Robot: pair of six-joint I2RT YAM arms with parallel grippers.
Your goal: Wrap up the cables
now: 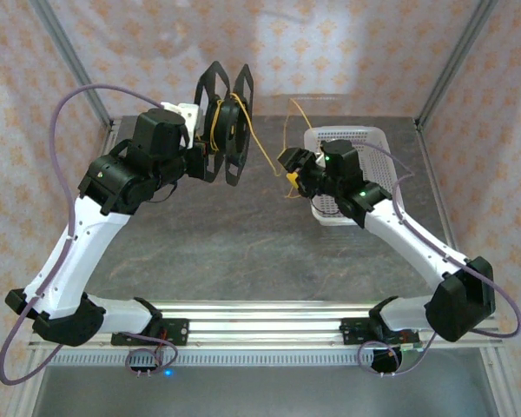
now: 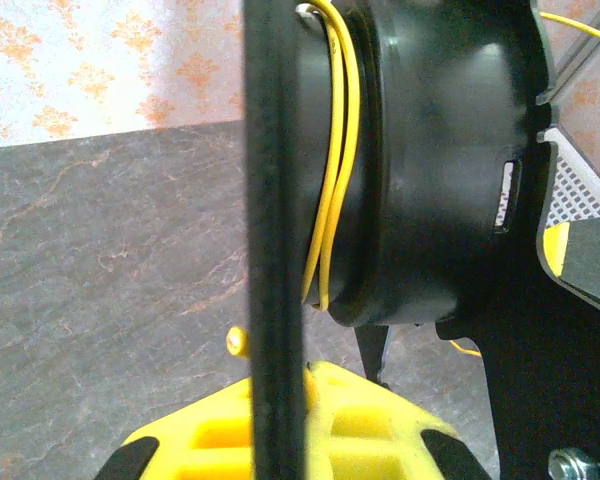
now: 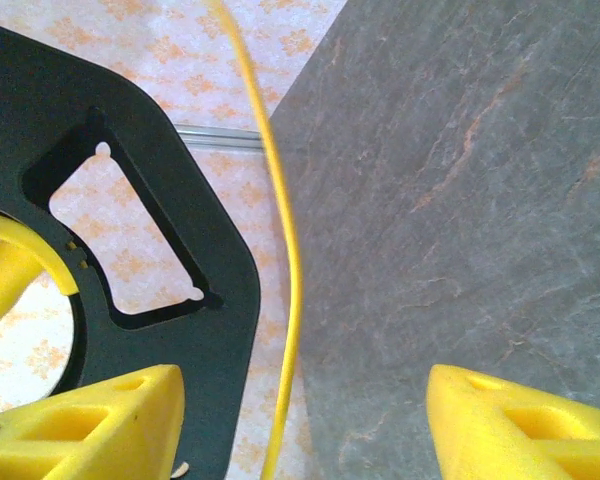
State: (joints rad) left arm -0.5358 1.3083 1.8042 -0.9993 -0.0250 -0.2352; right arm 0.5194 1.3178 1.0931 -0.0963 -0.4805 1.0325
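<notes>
readable text: none

The cable (image 3: 288, 230) is coloured bright yellow. The spool (image 1: 226, 122) is finished in black. The table (image 1: 243, 248) is surfaced in dark grey, veined with rust-brown like marble. The walls (image 1: 347, 52) are papered in pale pinkish white, printed with orange floral motifs. The arms (image 1: 87, 234) are cased in white with black joints, and lilac leads (image 1: 56, 122) are run along them. The fingers (image 3: 510, 425) are moulded in yellow. The basket (image 1: 365, 137) is white.
</notes>
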